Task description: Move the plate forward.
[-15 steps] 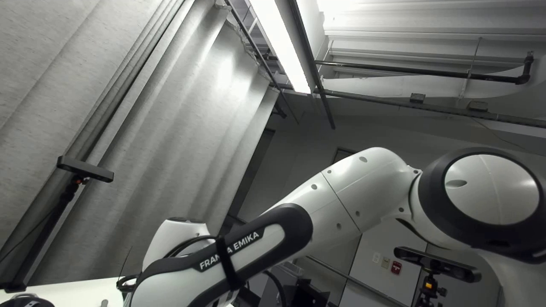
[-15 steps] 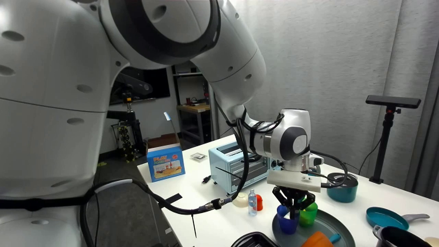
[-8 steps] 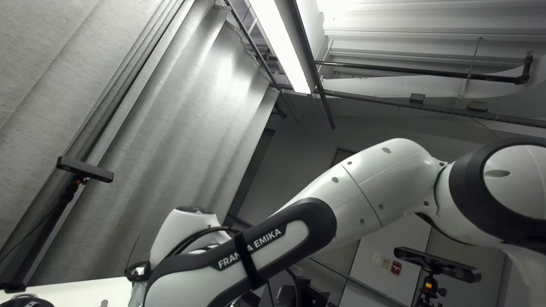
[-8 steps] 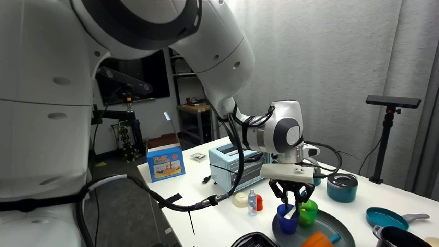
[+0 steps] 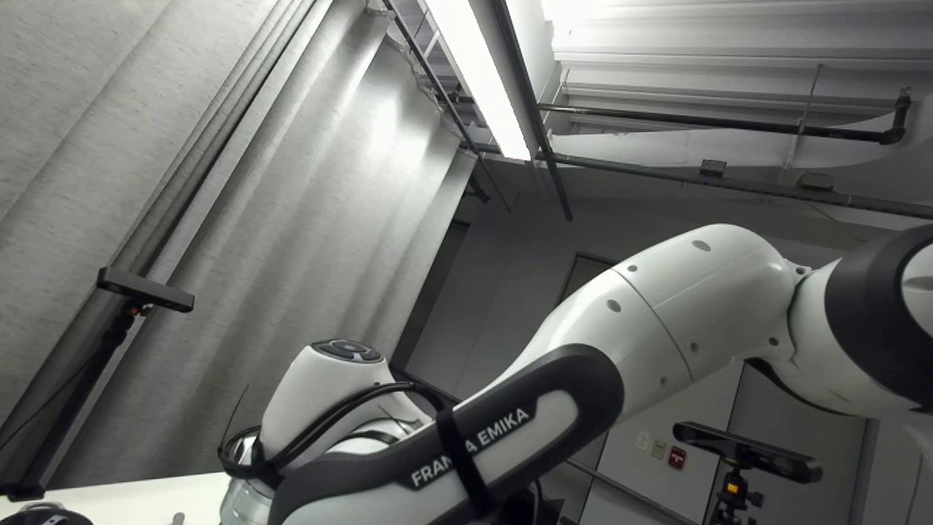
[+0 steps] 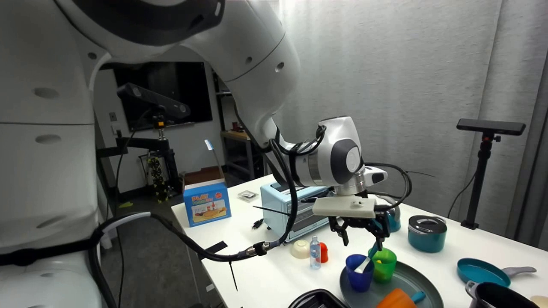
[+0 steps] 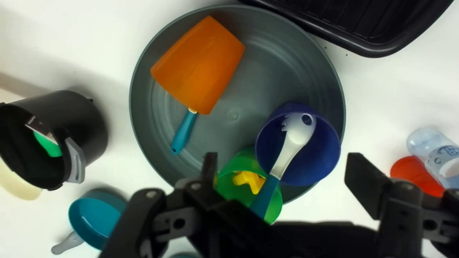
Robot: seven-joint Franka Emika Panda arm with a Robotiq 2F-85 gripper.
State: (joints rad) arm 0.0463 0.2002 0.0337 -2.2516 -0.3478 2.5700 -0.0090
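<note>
White tabletop point(image 6: 265, 273) bears one grey plate point(image 7: 279, 79) holding three cups point(image 7: 200, 68); one black tray point(image 7: 358, 44) sits just beside its rim, tabletop showing between plate and one bottle point(image 6: 315, 253); the gripper point(image 6: 362, 244) hangs above, fingers point(image 7: 364, 186) spread apart; "EMIKA" reads on the arm point(image 5: 598, 364), "PLAY" on one blue box point(image 6: 207, 203).

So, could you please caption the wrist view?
Beyond an open black gripper: round grey plate bearing orange cup, blue cup, green cup.

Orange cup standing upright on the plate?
No, the wrist view shows the orange cup lying on its side on the plate.
</note>
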